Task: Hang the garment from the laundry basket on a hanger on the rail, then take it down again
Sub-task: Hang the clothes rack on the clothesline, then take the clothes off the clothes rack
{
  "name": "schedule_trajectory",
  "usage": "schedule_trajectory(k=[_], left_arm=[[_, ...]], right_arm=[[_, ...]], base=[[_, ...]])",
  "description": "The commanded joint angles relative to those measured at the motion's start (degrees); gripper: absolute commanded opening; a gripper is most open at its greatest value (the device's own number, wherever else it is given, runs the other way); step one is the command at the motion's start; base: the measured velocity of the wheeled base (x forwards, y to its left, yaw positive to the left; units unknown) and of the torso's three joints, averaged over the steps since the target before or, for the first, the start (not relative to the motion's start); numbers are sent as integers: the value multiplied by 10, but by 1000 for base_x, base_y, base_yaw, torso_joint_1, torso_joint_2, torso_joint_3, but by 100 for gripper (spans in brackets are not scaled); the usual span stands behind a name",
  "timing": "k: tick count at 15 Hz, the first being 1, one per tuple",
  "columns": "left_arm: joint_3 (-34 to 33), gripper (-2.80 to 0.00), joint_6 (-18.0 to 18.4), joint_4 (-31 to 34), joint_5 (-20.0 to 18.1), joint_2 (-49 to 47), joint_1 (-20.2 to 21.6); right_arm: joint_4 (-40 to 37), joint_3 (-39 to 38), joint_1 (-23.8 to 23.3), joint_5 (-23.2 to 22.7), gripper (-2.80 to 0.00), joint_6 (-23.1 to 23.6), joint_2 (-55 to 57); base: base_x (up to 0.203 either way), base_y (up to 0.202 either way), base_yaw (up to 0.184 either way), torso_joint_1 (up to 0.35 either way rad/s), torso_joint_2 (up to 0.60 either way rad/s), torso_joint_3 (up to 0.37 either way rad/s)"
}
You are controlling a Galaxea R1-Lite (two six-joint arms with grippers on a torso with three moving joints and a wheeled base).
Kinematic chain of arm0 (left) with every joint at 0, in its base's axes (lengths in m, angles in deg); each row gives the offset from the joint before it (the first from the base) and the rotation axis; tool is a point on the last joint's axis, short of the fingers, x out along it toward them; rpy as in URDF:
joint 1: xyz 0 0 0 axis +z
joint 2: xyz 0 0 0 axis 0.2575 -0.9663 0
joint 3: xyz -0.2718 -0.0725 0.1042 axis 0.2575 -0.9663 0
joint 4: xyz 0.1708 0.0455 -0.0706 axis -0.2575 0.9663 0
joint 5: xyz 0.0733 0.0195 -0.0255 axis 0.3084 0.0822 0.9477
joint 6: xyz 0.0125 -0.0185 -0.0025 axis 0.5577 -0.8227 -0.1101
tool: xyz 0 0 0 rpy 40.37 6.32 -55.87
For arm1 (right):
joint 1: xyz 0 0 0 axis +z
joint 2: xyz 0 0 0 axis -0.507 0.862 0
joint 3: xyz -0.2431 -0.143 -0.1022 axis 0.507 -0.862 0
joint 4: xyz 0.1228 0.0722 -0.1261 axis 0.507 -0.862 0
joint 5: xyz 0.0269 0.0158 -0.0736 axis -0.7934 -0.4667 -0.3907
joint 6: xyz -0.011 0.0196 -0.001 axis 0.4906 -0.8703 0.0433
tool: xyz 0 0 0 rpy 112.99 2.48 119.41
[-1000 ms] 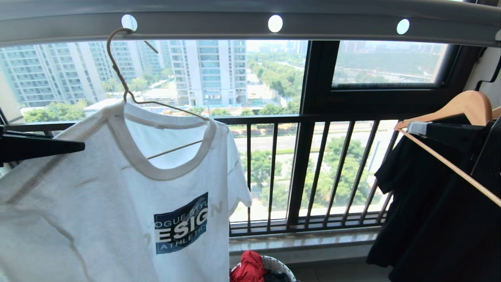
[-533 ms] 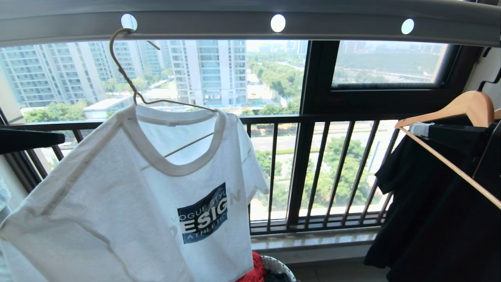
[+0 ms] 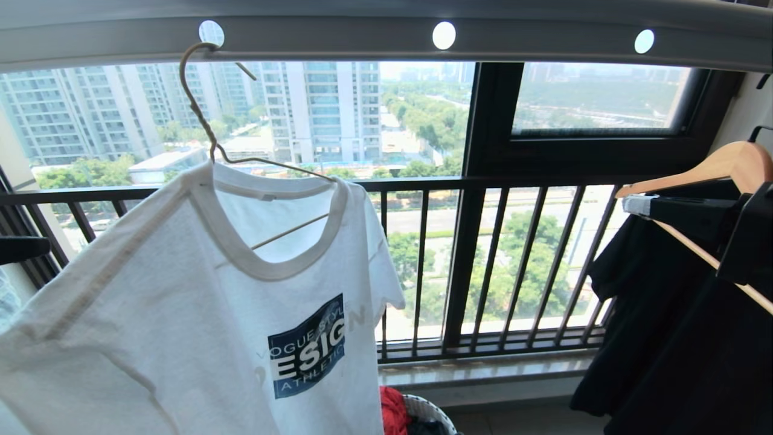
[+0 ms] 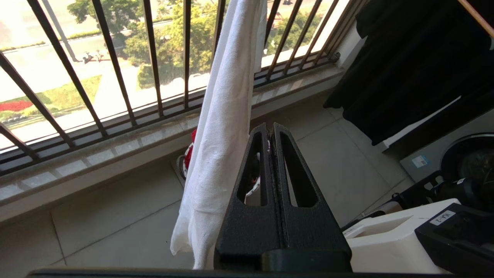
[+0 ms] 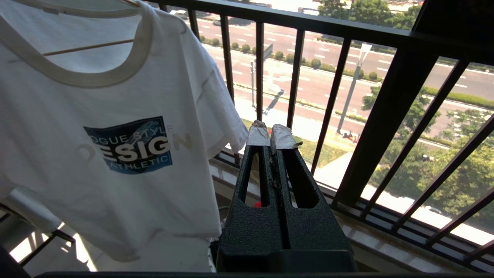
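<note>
The garment [image 3: 199,314], a white T-shirt with a dark blue chest print, hangs on the thin wire hanger [image 3: 205,124]. The hanger's hook sits in a hole of the grey rail [image 3: 338,37]. My left gripper [image 3: 41,248] pokes in at the far left, apart from the shirt's shoulder. In the left wrist view the left gripper [image 4: 270,127] is shut and empty, with the garment [image 4: 225,116] hanging edge-on beside it. My right gripper [image 3: 635,203] is shut at the right, off the shirt's sleeve side; its taped tips [image 5: 272,135] hold nothing. The laundry basket [image 3: 430,409] stands on the floor below.
A thick wooden hanger [image 3: 724,164] with a black garment [image 3: 664,344] hangs close at the right. The dark balcony railing [image 3: 423,182] runs behind. A red cloth [image 3: 392,414] lies in the basket. A washing machine [image 4: 471,158] stands on the floor.
My left gripper has pulled away to the left from the shirt's shoulder. The shirt has swung a little on its hanger. The rail has shifted slightly to the right.
</note>
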Motion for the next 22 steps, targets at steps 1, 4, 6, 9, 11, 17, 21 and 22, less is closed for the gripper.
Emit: schedule_trajectory(k=[1, 4, 6, 9, 11, 17, 21, 22], left_arm=[[0, -280, 33, 66, 35, 26, 0], [25, -280, 88, 175, 85, 14, -4], [40, -280, 98, 241, 87, 17, -13], [32, -280, 98, 296, 88, 45, -34], [25, -280, 98, 317, 89, 64, -34], [-21, 0, 99, 320, 228, 93, -47], [-47, 0, 115, 286, 308, 118, -47], [-60, 0, 121, 262, 340, 125, -47]], right_arm=[[0, 0, 1, -3, -280, 0, 13], [0, 0, 7, -4, -280, 0, 39], [1, 0, 18, -4, -280, 0, 62], [2, 2, 25, -5, -280, 0, 92], [2, 2, 27, -4, -280, 0, 103], [2, 1, 26, -4, -280, -1, 108], [2, -2, 26, -4, -280, -1, 112], [2, -3, 26, -4, -280, -1, 112]], base=[[0, 0, 0, 0, 0, 0], [0, 0, 0, 0, 0, 0], [0, 0, 0, 0, 0, 0], [0, 0, 0, 0, 0, 0], [0, 0, 0, 0, 0, 0], [0, 0, 0, 0, 0, 0], [0, 0, 0, 0, 0, 0], [0, 0, 0, 0, 0, 0]])
